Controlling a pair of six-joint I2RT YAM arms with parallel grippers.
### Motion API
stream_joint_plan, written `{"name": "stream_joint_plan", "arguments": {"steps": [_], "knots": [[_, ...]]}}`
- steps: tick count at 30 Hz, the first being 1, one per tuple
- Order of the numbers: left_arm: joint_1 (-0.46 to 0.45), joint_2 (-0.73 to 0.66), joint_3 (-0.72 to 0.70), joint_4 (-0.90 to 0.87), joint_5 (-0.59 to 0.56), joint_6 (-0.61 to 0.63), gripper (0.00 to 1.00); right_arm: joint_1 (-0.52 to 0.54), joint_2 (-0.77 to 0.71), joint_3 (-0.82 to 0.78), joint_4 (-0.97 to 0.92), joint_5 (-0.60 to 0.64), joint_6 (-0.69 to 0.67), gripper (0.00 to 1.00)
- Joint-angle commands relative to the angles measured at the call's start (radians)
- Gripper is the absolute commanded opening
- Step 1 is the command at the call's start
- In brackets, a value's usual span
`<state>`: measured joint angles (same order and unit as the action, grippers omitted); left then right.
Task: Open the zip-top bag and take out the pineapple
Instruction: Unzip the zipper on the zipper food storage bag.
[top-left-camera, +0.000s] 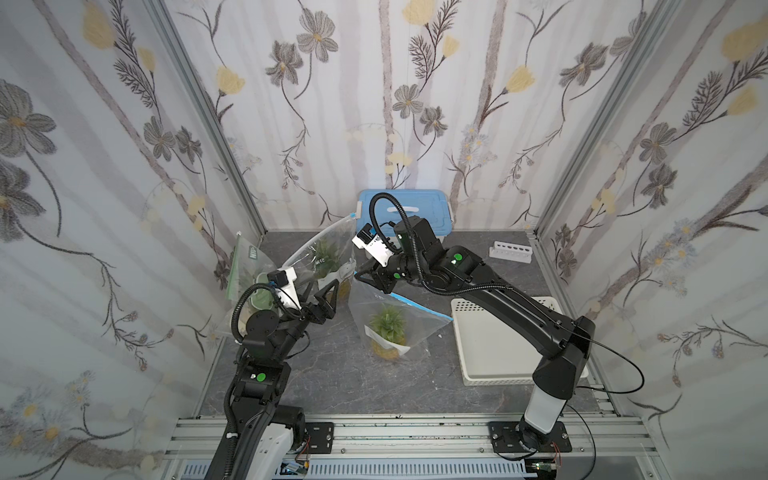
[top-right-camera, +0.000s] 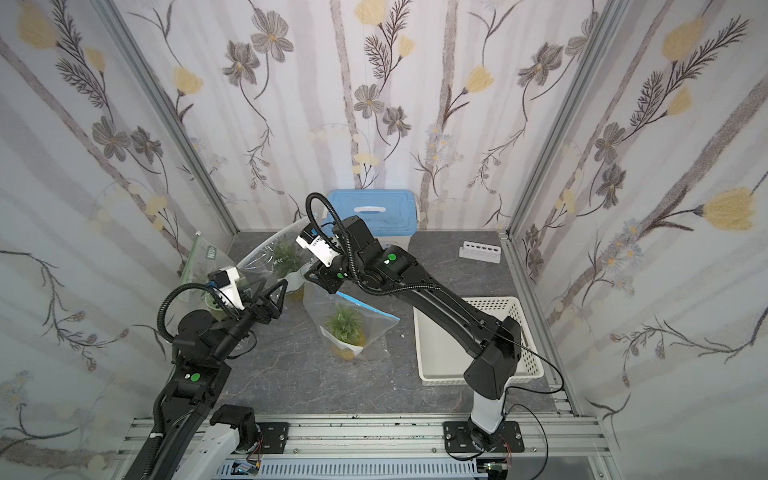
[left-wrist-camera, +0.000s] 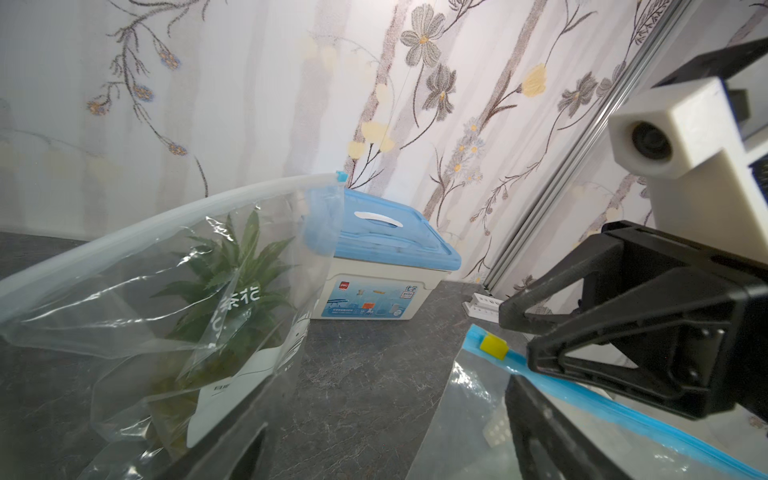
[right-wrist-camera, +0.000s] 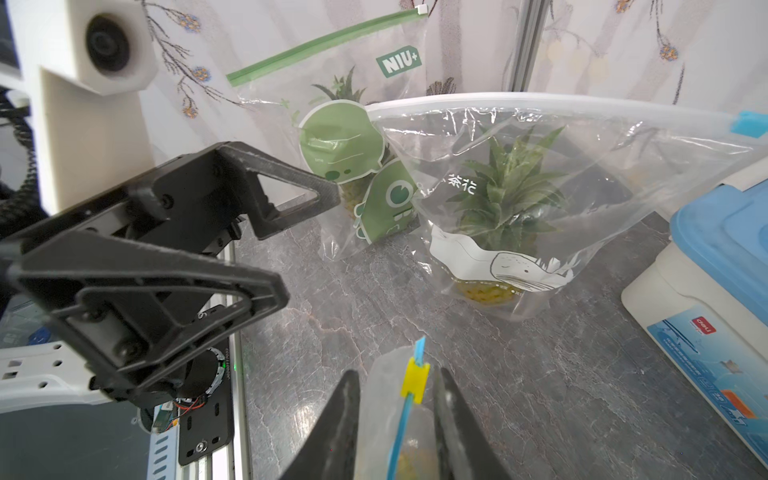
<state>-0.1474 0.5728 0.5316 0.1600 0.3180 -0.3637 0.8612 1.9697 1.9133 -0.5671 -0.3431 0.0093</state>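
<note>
A clear zip-top bag (top-left-camera: 415, 324) with a blue zip strip stands mid-table with a pineapple (top-left-camera: 388, 328) inside, seen in both top views (top-right-camera: 343, 328). My right gripper (right-wrist-camera: 397, 374) is at the bag's raised top corner. Its jaws stand a little apart on either side of the strip and its yellow slider (right-wrist-camera: 414, 380), with thin gaps showing, so it is open. My left gripper (top-left-camera: 328, 301) hovers just left of that corner. It is wide open and holds nothing.
Two other bags with pineapples stand at the back left, one with a white zip (top-left-camera: 328, 253) and one with a green zip (top-left-camera: 249, 270). A blue-lidded box (top-left-camera: 405, 212) is at the back, a white rack (top-left-camera: 513, 251) at the back right, and a white basket (top-left-camera: 498, 340) under my right arm.
</note>
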Motion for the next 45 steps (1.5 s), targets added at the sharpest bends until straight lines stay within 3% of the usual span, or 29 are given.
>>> {"name": "stream_joint_plan", "arguments": {"steps": [1,7,17,22,26,31,40,45], "knots": [[0.002,-0.011,-0.007,0.018,-0.027,0.003,0.86,0.005,0.024,0.025,-0.014,0.019,0.004,0.29],[0.002,-0.011,-0.006,0.023,-0.020,0.000,0.87,0.007,0.030,0.024,-0.025,0.030,0.012,0.24],[0.002,-0.003,-0.008,0.036,-0.004,-0.004,0.88,0.012,0.025,0.023,-0.038,0.032,0.020,0.05],[0.002,0.061,0.030,0.065,0.105,-0.012,0.87,0.014,0.002,-0.007,-0.033,0.024,-0.010,0.01],[0.002,0.135,0.079,0.064,0.231,0.000,0.79,0.009,-0.036,-0.074,0.000,-0.011,-0.062,0.00],[0.002,0.190,0.061,0.141,0.358,0.014,0.66,-0.023,-0.078,-0.143,0.036,-0.129,-0.115,0.00],[0.000,0.256,0.066,0.244,0.521,0.000,0.58,-0.069,-0.129,-0.192,0.080,-0.343,-0.191,0.00],[0.000,0.278,0.086,0.289,0.565,0.025,0.56,-0.078,-0.102,-0.108,0.047,-0.424,-0.216,0.00]]}}
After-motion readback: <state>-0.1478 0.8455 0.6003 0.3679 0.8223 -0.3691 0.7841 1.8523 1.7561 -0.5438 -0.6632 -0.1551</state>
